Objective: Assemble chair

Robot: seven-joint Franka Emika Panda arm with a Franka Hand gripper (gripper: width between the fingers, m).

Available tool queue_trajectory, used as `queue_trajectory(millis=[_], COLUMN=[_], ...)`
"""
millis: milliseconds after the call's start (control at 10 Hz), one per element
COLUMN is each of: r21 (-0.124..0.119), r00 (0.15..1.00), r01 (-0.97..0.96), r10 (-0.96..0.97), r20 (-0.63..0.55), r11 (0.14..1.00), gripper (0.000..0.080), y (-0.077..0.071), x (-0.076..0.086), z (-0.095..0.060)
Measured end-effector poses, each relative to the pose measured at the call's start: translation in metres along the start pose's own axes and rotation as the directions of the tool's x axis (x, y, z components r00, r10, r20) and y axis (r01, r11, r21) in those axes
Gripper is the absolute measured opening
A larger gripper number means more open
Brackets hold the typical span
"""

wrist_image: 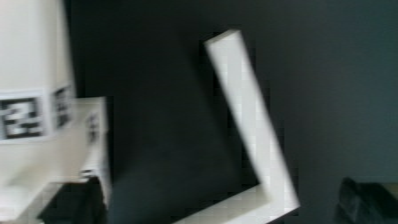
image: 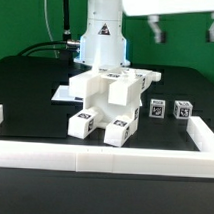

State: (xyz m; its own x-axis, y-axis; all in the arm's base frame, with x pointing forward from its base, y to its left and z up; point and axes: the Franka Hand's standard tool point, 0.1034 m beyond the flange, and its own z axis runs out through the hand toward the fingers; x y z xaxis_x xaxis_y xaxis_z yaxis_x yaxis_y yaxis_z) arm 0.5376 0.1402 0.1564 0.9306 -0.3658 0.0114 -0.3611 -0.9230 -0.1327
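Here's the chair [image: 107, 100], a chunky white cluster of blocks and bars sitting in the middle of the black table [image: 31, 82], right in front of the robot's base [image: 102, 40]. Its tagged feet point toward the long white rail [image: 103, 155] along the front edge, near it but not touching. Off to the exterior view's right, two loose blocks [image: 155, 108] stand side by side on the table, each showing a black-and-white tag, clearly apart from the chair and from each other.

Up high at the exterior view's right hangs the gripper [image: 184, 33], well above everything. Its dark fingers [image: 155, 35] are spread wide with only background between them, so it's carrying nothing.

From the wrist view, the rail [wrist_image: 240, 110] shows as a thin white line bending at a corner across the dark table [wrist_image: 160, 120]. A white tagged piece [wrist_image: 27, 115] fills one edge (which piece it is, I can't tell from this sliver). Dark fingertips [wrist_image: 71, 200] peek in at the corners, far apart, with just table and rail in the gap.
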Motion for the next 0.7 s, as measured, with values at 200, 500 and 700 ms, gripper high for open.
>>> queue_trajectory(millis=[200,500,700], r21=[-0.001,-0.032,-0.041], r00=[1.000,0.990,0.969], r01=[-0.007,0.139,0.249], r10=[0.007,-0.139,-0.249], r20=[-0.001,-0.025,0.007], r11=[1.000,0.990,0.968], gripper=[0.0649,0.0649,0.0649], y=[0.003,0.001,-0.002], x=[0.002,-0.006,-0.024], z=[-0.001,0.010,0.025])
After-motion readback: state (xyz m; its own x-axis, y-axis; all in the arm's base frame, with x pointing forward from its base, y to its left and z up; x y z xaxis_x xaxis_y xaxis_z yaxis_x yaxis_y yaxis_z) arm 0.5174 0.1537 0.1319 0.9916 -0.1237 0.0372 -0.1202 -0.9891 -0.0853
